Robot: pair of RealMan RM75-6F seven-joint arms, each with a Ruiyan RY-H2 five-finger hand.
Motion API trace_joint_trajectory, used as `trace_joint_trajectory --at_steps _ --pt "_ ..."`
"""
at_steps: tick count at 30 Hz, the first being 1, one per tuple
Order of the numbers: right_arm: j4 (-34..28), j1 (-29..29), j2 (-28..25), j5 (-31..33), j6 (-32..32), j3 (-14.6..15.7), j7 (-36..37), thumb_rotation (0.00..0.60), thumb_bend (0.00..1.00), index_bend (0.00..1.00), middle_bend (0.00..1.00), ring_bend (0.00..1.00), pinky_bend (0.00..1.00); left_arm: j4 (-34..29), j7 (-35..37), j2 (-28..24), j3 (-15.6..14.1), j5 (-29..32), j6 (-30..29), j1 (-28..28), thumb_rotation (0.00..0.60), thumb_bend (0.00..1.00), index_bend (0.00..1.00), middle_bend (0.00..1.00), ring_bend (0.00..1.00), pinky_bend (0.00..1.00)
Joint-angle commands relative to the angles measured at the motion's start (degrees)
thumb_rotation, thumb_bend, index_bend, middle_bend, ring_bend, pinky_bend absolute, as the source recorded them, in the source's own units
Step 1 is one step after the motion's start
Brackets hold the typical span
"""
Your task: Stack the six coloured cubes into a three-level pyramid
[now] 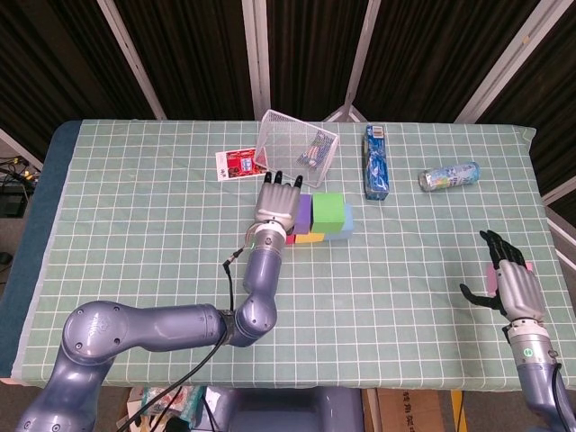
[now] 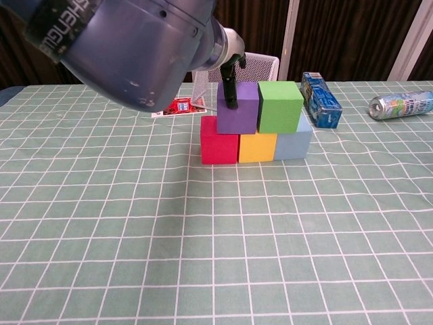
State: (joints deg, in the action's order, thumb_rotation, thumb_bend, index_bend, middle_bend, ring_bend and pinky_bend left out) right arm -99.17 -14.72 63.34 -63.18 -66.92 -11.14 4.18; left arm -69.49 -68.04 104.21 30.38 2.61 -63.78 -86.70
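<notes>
Purple cube [image 2: 237, 108] and green cube [image 2: 280, 106] on three-cube base | left hand [image 1: 276, 203] fingers [image 2: 231, 84] touching purple | top cube missing | right hand [image 1: 509, 281] spread, idle.

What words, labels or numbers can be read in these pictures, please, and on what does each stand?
"SHENG": partial lettering on the left arm, cut off by the frame edge.
Red card: print too small to read.
Blue box: print blurred, unreadable.
Can: label blurred, unreadable.
Cubes: no text.
</notes>
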Motion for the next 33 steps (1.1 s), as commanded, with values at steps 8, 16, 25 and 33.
trace_joint_trajectory --at_steps 8,16,25,33 --pt "0.04 0.05 0.00 -0.07 -0.02 0.03 0.21 0.600 0.30 0.00 0.00 0.00 0.00 0.46 -0.18 0.65 0.33 -0.60 -0.07 0.07 0.600 0.39 0.05 0.30 0.02 0.04" --pt "0.04 0.04 -0.03 -0.09 0.02 0.07 0.23 0.600 0.30 0.00 0.00 0.00 0.00 0.34 -0.58 0.71 0.59 -0.71 -0.15 0.31 0.600 0.31 0.02 0.23 0.02 0.04" --pt "0.04 0.03 -0.12 -0.03 0.07 0.08 0.21 0.600 0.30 0.00 0.00 0.00 0.00 -0.40 -0.79 0.30 0.82 -0.68 -0.35 0.91 0.600 0.25 0.00 0.12 0.00 0.03" --pt "-0.07 0.05 -0.11 -0.20 -0.06 0.12 0.16 0.600 0.30 0.00 0.00 0.00 0.00 -3.56 -0.36 -1.45 1.18 -0.93 -1.49 2.08 0.600 0.22 0.00 0.08 0.00 0.03"
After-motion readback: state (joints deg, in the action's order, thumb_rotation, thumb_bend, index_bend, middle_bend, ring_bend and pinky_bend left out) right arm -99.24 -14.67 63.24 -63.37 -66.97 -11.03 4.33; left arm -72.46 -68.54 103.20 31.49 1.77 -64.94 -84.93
